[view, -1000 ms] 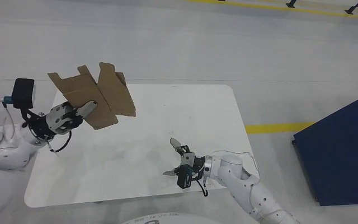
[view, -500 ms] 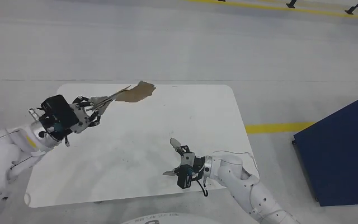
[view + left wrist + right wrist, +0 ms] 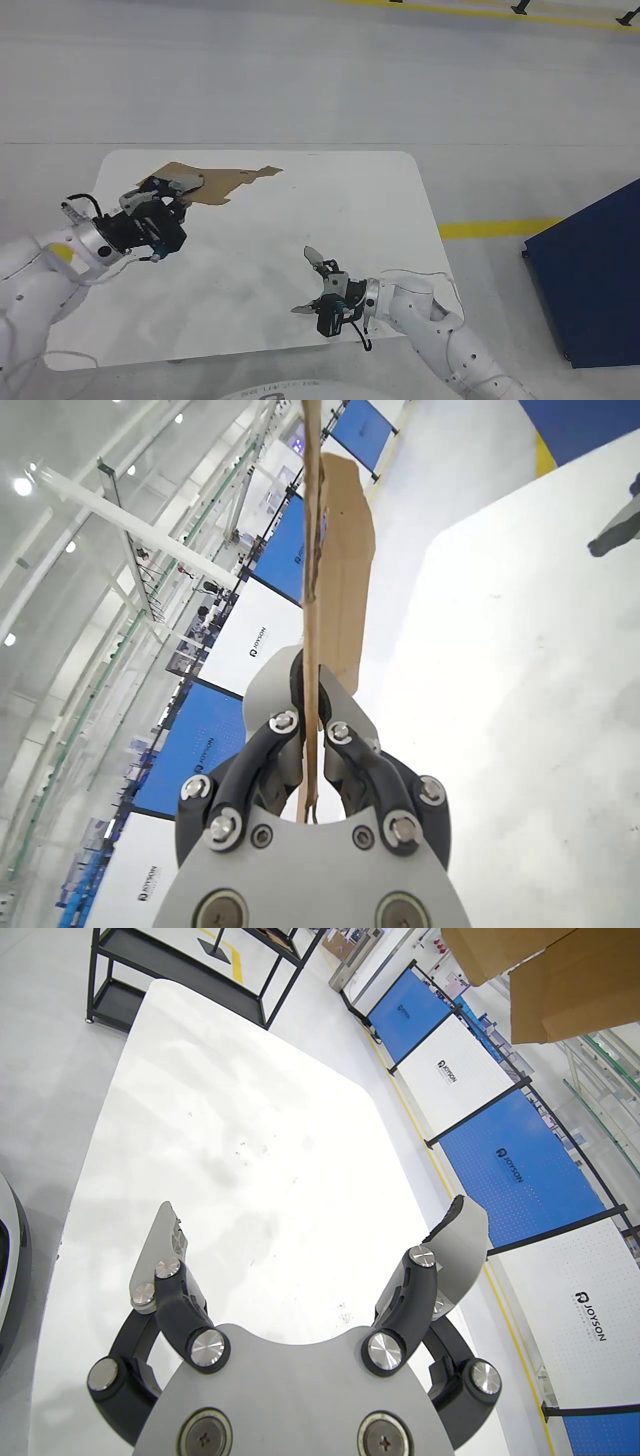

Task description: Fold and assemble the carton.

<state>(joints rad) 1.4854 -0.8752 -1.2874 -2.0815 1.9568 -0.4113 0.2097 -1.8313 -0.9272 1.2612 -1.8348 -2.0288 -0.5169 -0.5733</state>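
Note:
The carton [image 3: 215, 183] is a flat, unfolded brown cardboard blank, held well up over the white table's [image 3: 300, 230] far left part. My left gripper [image 3: 178, 186] is shut on its near edge; in the left wrist view the carton [image 3: 340, 565] runs edge-on away from the clamping fingers [image 3: 345, 710]. My right gripper [image 3: 312, 283] stands open near the table's front edge, right of centre, with nothing between its fingers [image 3: 160, 1238]. In the right wrist view the carton [image 3: 555, 983] shows at a corner, far from that gripper.
A dark blue panel [image 3: 600, 270] stands on the floor to the right of the table. A black metal rack [image 3: 200, 973] stands beyond the table's far end. Blue and white partition panels [image 3: 525, 1168] line the room behind.
My left arm has swung the carton from upright at the table's far left down to nearly flat over the table, and has moved inward. The right arm has kept still.

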